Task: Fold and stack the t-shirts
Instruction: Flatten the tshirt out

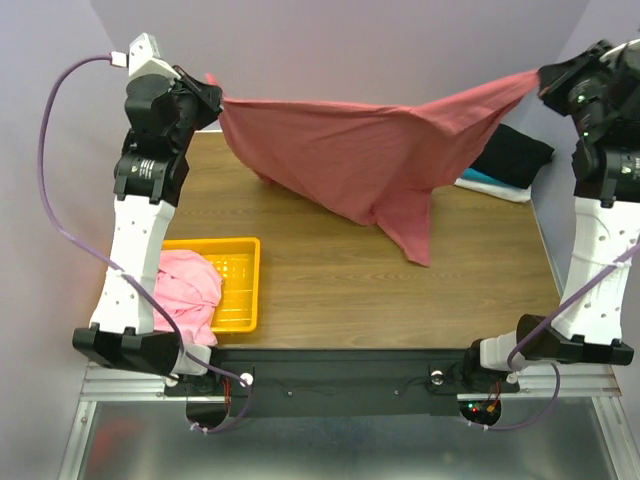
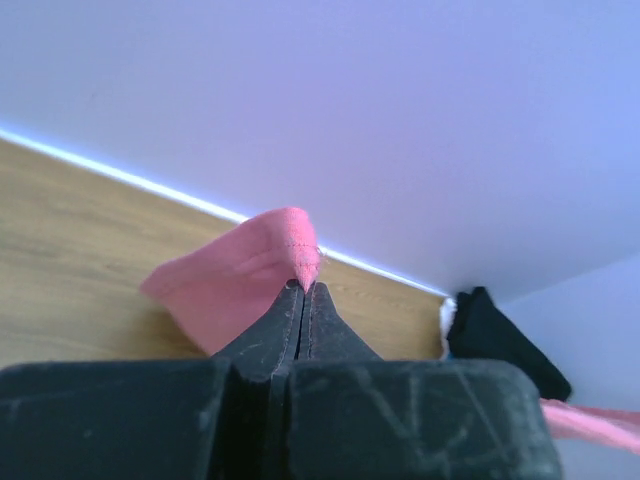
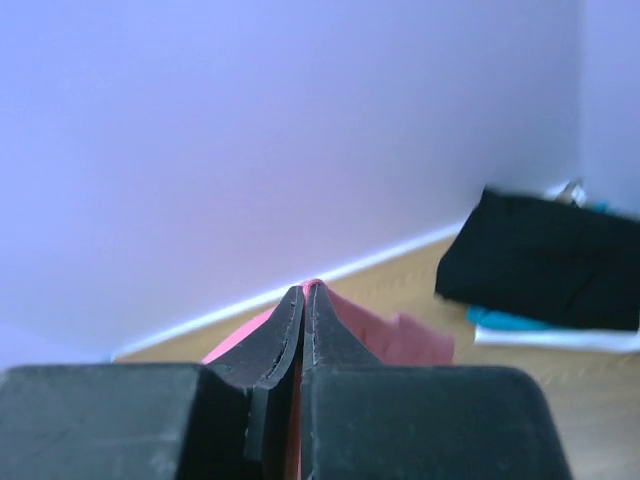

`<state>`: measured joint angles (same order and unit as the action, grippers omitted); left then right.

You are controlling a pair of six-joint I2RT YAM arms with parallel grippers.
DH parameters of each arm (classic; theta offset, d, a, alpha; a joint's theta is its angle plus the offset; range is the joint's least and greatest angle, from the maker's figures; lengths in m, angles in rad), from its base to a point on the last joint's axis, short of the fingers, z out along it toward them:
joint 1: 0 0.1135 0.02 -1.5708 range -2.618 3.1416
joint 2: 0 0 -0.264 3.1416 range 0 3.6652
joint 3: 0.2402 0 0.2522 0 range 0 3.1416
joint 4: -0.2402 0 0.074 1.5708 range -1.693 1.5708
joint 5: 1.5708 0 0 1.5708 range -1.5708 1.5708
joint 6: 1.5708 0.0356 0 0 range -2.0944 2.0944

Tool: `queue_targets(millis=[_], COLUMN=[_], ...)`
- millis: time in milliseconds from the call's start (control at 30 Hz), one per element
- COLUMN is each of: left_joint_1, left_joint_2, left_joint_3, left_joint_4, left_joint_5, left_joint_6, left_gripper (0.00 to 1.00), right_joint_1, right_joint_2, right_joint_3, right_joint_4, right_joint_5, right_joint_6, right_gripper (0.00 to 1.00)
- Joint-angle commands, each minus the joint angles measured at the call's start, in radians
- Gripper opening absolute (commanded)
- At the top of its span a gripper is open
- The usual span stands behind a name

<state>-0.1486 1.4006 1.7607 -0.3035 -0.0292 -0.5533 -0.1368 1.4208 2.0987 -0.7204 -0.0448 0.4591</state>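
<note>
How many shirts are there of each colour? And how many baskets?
Red shirt: 1
Pink shirt: 1
Black shirt: 1
Yellow basket: 1
Teal and white cloths under the black one: 1 each, too hidden to tell if they are shirts
Total: 3 sure shirts and 1 basket, 6 things in all.

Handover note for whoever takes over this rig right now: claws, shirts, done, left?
The left claw is shut on one end of the red shirt, the right claw on the other; it hangs stretched between them, sagging toward the table.
The pink shirt lies crumpled in the yellow basket, near left. The black shirt sits far right, apparently folded.
To do: fold red and pink, stack all.
</note>
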Motion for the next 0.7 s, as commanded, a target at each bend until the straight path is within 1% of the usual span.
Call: queue_targets(millis=[0,67,100,267,400,433,600,667], left_joint_1=[0.004,0.003,0.000,-0.008,-0.008,-0.008,-0.008,-0.008], left_joint_2=[-0.102,-0.138,-0.175,-0.299,-0.368,-0.373,-0.393,-0.393], left_joint_3=[0.037,0.025,0.011,-0.018,0.031,0.066,0.147,0.157], left_joint_4=[0.081,0.090,0.089,0.084,0.050,0.037,0.030,0.043], left_joint_5=[0.131,0.185,0.234,0.322,0.367,0.386,0.436,0.440], left_joint_6=[0.050,0.069,0.075,0.073,0.069,0.063,0.017,-0.016], left_gripper=[0.00,0.00,0.00,0.00,0.00,0.00,0.00,0.00], right_joint_1=[-0.011,-0.011,-0.011,-0.009,-0.009,-0.009,-0.007,-0.007], right_joint_2=[-0.019,-0.036,-0.055,-0.124,-0.171,-0.178,-0.198,-0.197], right_joint_3=[0.160,0.191,0.205,0.271,0.336,0.346,0.423,0.431], right_joint_4=[0.029,0.033,0.036,0.056,0.113,0.128,0.213,0.245], right_joint_5=[0.189,0.230,0.244,0.276,0.302,0.309,0.353,0.367], right_joint_6=[-0.071,-0.095,-0.102,-0.123,-0.145,-0.152,-0.160,-0.158], right_gripper=[0.00,0.00,0.00,0.00,0.00,0.00,0.00,0.00])
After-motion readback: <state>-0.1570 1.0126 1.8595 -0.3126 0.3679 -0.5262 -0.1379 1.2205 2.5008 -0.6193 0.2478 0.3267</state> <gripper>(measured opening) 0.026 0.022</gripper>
